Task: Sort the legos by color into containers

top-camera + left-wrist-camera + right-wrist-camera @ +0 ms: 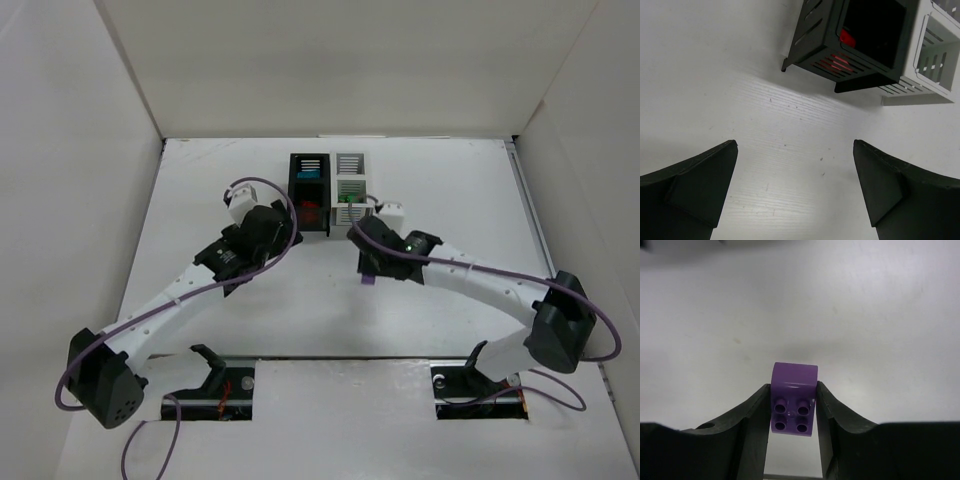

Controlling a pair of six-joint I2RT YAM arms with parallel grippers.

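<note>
Overhead, I'm seeing red and teal legos (312, 212) in the black bin (294, 190) and green in the white bin (352, 162), upper centre; left wrist, my left gripper (795, 150) is hanging wide open and empty; right wrist, my right gripper (792, 386) is pinching the purple lego (794, 405) at lower centre, seemingly the last loose one.

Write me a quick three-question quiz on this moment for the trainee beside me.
1. True or false: the left gripper is holding a lego.
2. Which colour is the brick in the right gripper? A red, B purple, C green.
3. Fill in: the red lego seen by the left wrist camera lies in the ___ container.

Key
1. False: it is open, with only bare table between its fingers.
2. B: the purple lego, gripped on both sides.
3. Black: it lies inside the black container.
</note>
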